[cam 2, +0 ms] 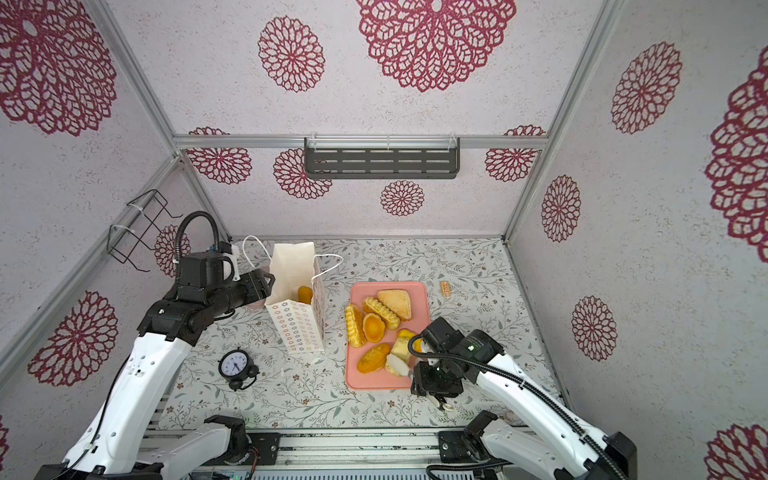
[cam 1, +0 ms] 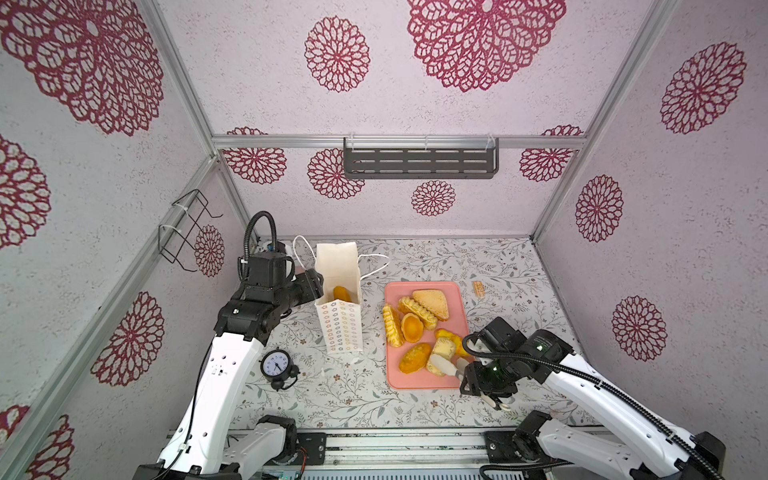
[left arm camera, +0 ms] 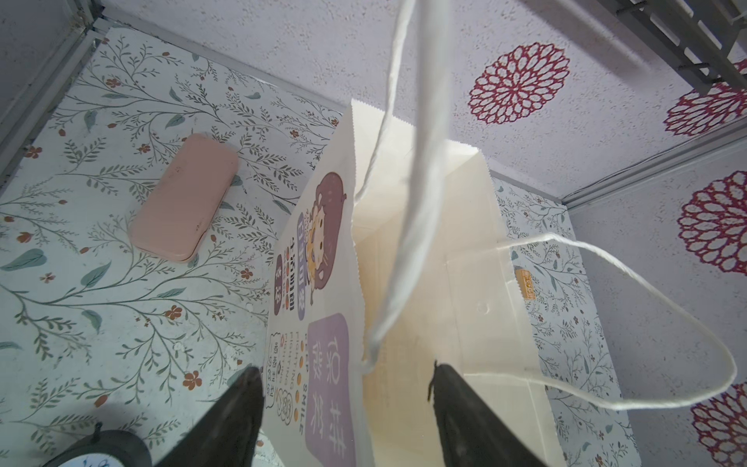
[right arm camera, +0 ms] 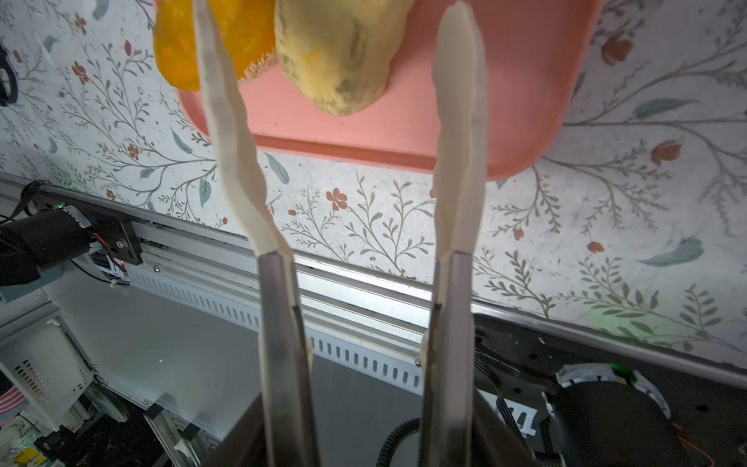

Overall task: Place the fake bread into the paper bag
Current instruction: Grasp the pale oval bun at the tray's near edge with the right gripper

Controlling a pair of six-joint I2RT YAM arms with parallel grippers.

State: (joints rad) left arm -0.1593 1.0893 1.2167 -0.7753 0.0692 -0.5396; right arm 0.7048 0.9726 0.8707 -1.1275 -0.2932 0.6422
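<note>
Floral tabletop point(cam 1: 498, 266), rosette-papered walls point(cam 1: 415, 104); left fingers point(left arm camera: 226, 416) spread astride the paper bag point(cam 1: 338, 328) rim, right fingers point(right arm camera: 230, 121) released over the pink tray point(cam 1: 415, 380).

Floral table point(cam 1: 498, 266) carries paper bag point(cam 1: 340, 328), pink tray point(cam 1: 419, 380), alarm clock point(cam 1: 275, 365), small tan block point(cam 1: 478, 289), pink case point(left arm camera: 184, 198)

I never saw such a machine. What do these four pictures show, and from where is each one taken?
Two white-and-black robot arms stand at a flower-patterned table. Two pictures look down from above; the other two come from a camera on each wrist. The tall white paper bag stands upright, one orange toy bread inside. More yellow toy breads lie on the flat pink tray. A small black alarm clock stands nearby. The left end effector is open, straddling the bag's printed wall. The right end effector is open over the tray's edge, holding nothing.
</note>
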